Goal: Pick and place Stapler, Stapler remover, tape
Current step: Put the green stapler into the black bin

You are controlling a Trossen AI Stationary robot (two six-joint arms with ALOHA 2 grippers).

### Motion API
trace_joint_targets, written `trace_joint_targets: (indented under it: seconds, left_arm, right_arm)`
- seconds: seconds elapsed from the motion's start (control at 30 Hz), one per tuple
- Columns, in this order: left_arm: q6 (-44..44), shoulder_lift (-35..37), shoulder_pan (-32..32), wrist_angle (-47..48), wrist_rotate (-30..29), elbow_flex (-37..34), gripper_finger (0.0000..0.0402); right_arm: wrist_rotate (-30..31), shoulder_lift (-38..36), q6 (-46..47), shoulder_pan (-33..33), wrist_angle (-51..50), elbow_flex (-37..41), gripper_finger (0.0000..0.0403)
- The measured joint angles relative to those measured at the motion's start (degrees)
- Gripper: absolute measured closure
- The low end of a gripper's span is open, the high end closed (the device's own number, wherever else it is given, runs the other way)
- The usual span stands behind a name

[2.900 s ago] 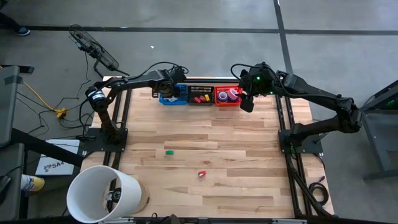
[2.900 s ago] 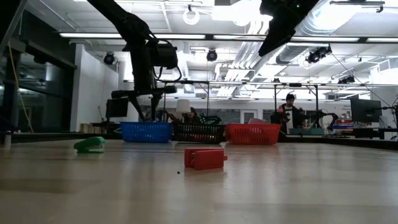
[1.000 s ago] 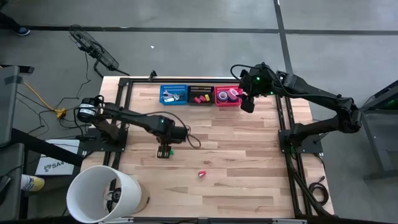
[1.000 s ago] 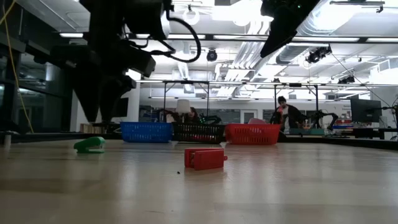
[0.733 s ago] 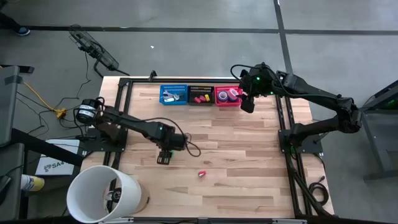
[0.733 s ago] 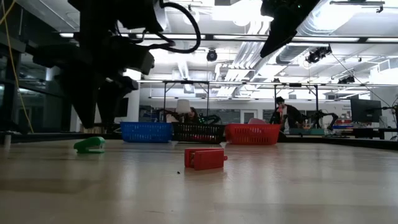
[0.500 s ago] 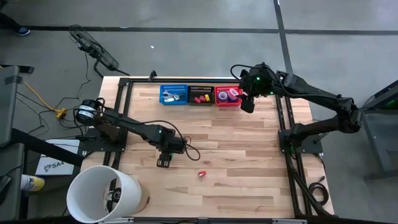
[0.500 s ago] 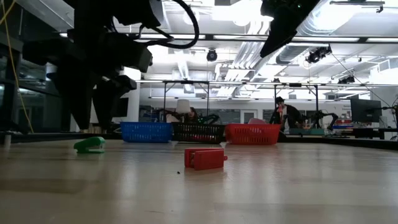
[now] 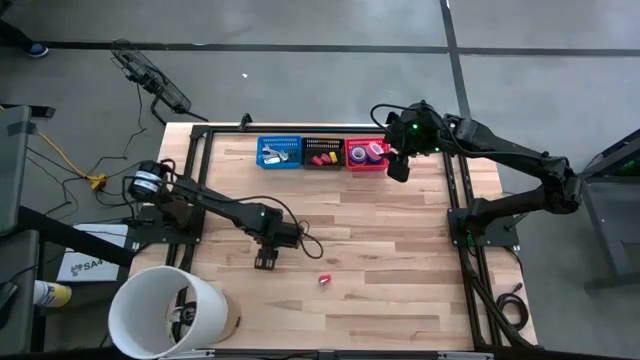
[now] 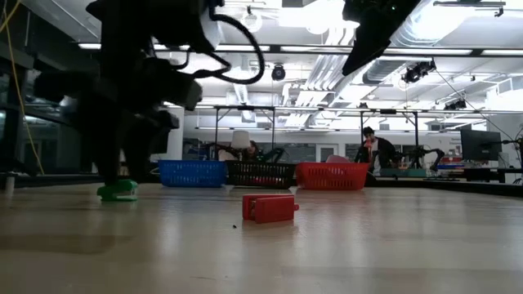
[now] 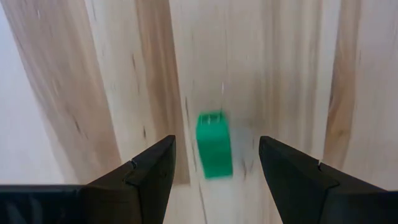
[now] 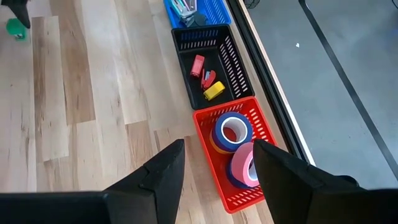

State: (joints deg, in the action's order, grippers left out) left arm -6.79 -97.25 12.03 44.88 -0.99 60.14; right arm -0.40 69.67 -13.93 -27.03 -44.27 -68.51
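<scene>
A small green piece (image 11: 213,144), stapler or stapler remover I cannot tell, lies flat on the wooden table (image 9: 380,240), also seen in the low view (image 10: 118,190). My left gripper (image 11: 216,143) (image 9: 265,258) points straight down over it, open, one finger on either side and apart from it. A small red piece (image 9: 324,280) (image 10: 268,207) lies nearer the front. Tape rolls (image 12: 233,134) sit in the red basket (image 12: 249,199). My right gripper (image 12: 217,186) (image 9: 397,165) hangs open above that basket, with nothing between its fingers.
A blue basket (image 9: 279,152), a black basket (image 9: 322,152) with small red and yellow pieces, and the red basket (image 9: 366,155) stand in a row at the far edge. A big white cylinder (image 9: 165,310) stands at the near left corner. A person (image 10: 376,147) stands in the room behind.
My left gripper has sunk toward the table over the green piece, moving a long way toward the near edge, its fingers open as before. The green and red pieces have stayed where they were.
</scene>
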Motion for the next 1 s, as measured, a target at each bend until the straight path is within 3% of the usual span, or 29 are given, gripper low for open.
trace_joint_targets:
  seconds: [0.53,1.0]
  left_arm:
    - [-1.01,-3.32,0.00,-1.41,-1.07,-0.08,0.0185]
    - [-3.71,-3.30,0.00,-0.03,0.76,-0.24,0.0321]
  right_arm:
    - [-0.04,0.00,0.10,0.00,-0.94,0.00,0.0222]
    - [-0.04,0.00,-0.01,0.00,-0.98,0.00,0.0222]
